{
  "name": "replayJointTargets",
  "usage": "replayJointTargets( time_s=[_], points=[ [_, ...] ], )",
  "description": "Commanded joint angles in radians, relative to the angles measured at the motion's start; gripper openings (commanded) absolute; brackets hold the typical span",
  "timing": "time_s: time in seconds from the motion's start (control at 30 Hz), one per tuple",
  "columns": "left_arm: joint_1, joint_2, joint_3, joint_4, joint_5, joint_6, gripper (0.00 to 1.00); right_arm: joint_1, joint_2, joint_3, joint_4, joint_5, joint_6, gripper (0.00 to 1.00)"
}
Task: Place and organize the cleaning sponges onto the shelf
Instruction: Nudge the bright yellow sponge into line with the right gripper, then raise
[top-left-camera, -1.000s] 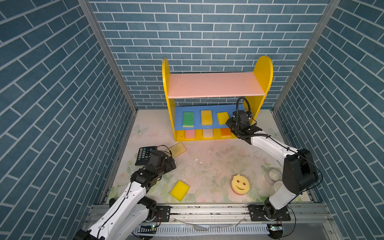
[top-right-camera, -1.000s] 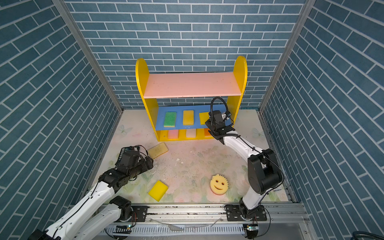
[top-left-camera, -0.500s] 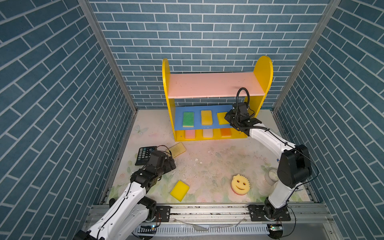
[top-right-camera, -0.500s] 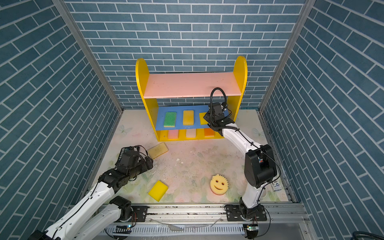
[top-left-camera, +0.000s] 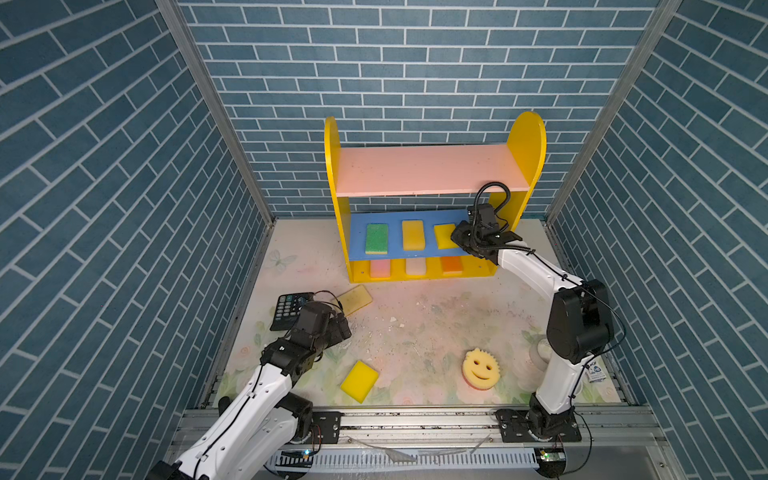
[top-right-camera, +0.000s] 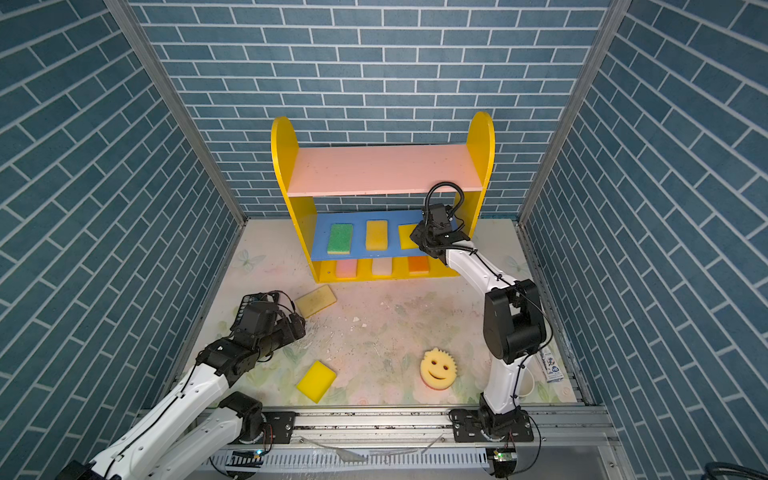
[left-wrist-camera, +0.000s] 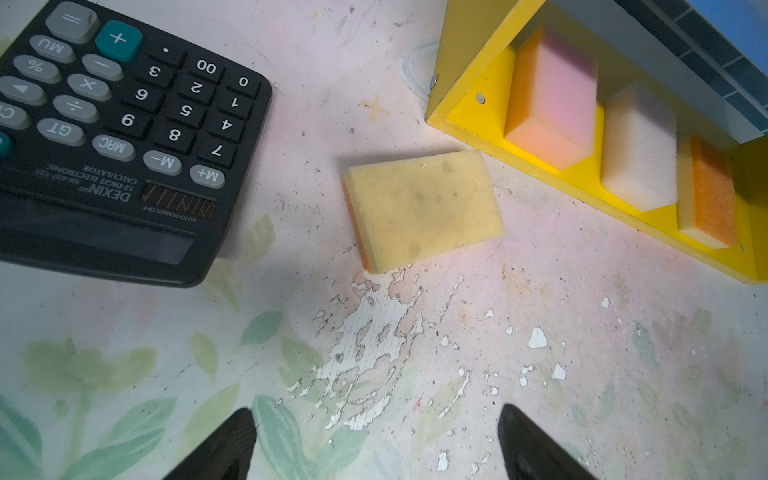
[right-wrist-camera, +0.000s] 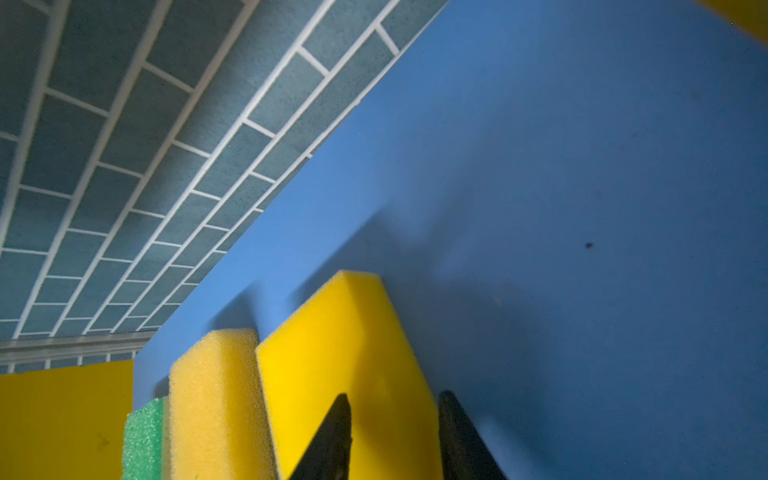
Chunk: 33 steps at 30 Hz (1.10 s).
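Already, six sponges (top-left-camera: 376, 238) line your shelf (top-left-camera: 432, 170): three on the blue board (top-left-camera: 395, 232), three on the base (top-left-camera: 478, 272). Three lie on the table (top-left-camera: 436, 316): tan sponge (left-wrist-camera: 422, 210), yellow sponge (top-left-camera: 359, 381), smiley (top-left-camera: 480, 369). Left gripper (left-wrist-camera: 382, 449) gapes wide near the tan sponge; right gripper (right-wrist-camera: 395, 415), jaws narrow over the end sponge (right-wrist-camera: 332, 340), grip unclear.

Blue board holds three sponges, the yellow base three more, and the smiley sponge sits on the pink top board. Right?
No: the smiley sponge lies on the table, not on the pink top board, as both top views show. The rest holds.
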Motion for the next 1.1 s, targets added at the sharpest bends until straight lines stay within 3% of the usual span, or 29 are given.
replayJointTargets(
  time_s=[0.0,0.7,1.07],
  points=[
    [0.007,0.005,-0.003,-0.004,-0.006,0.006,0.92,-0.006,0.019,0.022,-0.02,-0.033,-0.031,0.28],
    [0.007,0.0,0.005,-0.014,-0.008,0.009,0.92,-0.015,-0.044,-0.045,-0.004,-0.004,-0.026,0.25],
    [0.007,0.018,0.011,-0.004,0.002,0.01,0.92,-0.02,-0.05,-0.054,0.003,-0.004,-0.019,0.29]
  ],
)
